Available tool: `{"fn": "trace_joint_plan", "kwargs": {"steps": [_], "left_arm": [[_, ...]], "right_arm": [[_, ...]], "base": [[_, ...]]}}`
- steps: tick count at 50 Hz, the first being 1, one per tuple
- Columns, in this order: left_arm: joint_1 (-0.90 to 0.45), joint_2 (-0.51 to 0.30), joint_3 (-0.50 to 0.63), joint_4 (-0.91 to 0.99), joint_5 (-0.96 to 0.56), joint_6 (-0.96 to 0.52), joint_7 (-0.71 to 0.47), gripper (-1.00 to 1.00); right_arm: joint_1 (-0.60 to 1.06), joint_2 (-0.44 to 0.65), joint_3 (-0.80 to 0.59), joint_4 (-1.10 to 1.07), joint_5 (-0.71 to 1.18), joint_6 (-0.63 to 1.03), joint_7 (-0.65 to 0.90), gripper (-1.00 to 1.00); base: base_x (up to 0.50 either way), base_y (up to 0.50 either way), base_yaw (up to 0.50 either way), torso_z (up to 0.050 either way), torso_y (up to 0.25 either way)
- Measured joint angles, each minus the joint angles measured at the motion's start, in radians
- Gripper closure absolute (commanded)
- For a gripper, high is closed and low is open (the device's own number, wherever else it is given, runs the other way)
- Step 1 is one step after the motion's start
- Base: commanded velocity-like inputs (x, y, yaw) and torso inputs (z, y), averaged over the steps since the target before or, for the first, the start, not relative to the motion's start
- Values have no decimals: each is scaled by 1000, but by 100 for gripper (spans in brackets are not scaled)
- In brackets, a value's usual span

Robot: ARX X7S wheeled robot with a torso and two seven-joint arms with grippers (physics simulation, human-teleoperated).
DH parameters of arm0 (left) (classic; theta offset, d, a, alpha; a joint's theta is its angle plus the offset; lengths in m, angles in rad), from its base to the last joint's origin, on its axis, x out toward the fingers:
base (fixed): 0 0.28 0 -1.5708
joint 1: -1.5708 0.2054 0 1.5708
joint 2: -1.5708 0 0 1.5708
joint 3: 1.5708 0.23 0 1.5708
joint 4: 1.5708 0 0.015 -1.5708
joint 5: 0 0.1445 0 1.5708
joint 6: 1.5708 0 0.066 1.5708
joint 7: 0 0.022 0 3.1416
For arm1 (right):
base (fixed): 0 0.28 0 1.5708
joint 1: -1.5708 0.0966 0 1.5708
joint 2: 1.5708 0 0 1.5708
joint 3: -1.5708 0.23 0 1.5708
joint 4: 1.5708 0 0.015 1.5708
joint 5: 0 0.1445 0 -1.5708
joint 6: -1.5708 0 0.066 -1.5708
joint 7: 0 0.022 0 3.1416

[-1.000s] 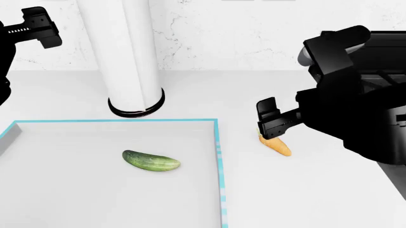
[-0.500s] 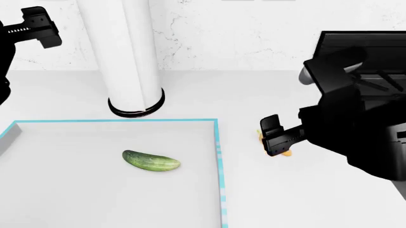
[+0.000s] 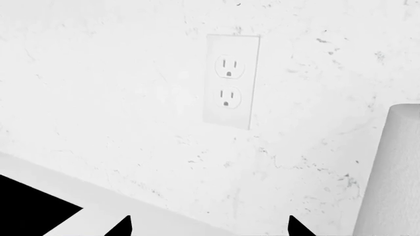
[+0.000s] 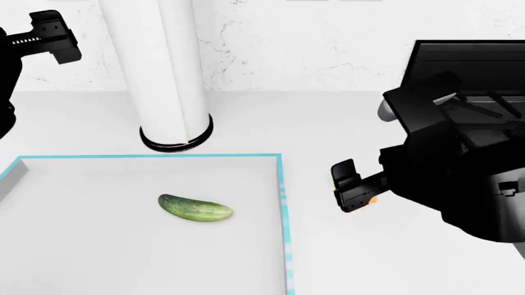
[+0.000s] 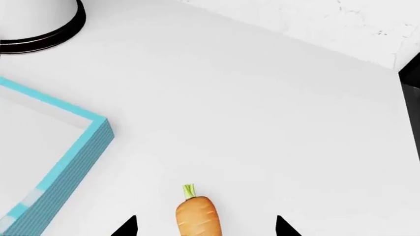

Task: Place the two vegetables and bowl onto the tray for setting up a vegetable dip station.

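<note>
While the stubby orange carrot with its green tuft (image 5: 196, 218) lies on the white tabletop (image 5: 262, 123) just beside the outer wall of the shallow light-blue-rimmed tray (image 5: 78, 147), the right hand (image 5: 206, 226) hovers right over it, open, with its two dark fingertips (image 5: 126, 226) set on either side of the root and apart from it. The carrot's long axis runs between those tips, not across them, leafy end pointing away from the wrist, so the fingers look ready to close across its narrow width; lowering straight down seems to be what the next move calls for. In the head view only a sliver of orange shows behind the right hand (image 4: 351, 192). The right arm is plainly the nearer one: the left hand (image 3: 208, 227) is raised well away, facing a marbled white wall with a white power outlet (image 3: 231, 81), its tips spread open and empty. The bumpy dark green cucumber (image 4: 195, 208) already lies on the tray's white floor. A tall white cylinder with a black base (image 4: 168, 74) stands just behind the tray. No bowl is in view.
</note>
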Motion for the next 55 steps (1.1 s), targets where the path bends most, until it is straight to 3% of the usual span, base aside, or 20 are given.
{"fn": "trace_joint_plan", "kwargs": {"steps": [26,55], "left_arm": [[7,4,5,-5,6,7,5,-100],[9,3,5,-2,4,7,2,-100]], "right_arm": [[-108,-14,1,9,-165,-47,-149,-100],[-171,0,-7,20,-229,-84,-213,-100]], "base": [[0,0,0,0,0],[0,0,0,0,0]]}}
